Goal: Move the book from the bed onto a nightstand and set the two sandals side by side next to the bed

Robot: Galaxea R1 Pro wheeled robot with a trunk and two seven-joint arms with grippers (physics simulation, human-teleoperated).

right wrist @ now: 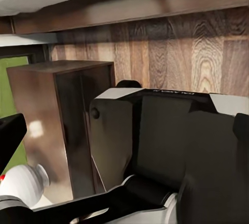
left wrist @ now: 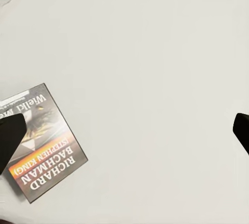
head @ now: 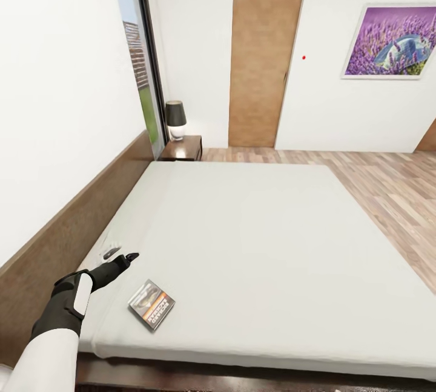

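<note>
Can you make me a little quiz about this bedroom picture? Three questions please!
1. True or false: the book lies on the bed.
2. What stands on the nightstand? A) lamp B) cup C) clock
3. Fill in: the left gripper is open and hovers over the ____.

Key: 1 true. 2 A, the lamp. 3 bed, beside the book, not touching it.

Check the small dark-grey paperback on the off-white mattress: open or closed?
Closed. The dark-grey paperback book lies flat on the off-white mattress, front cover up, title band showing whole; no pages spread.
</note>
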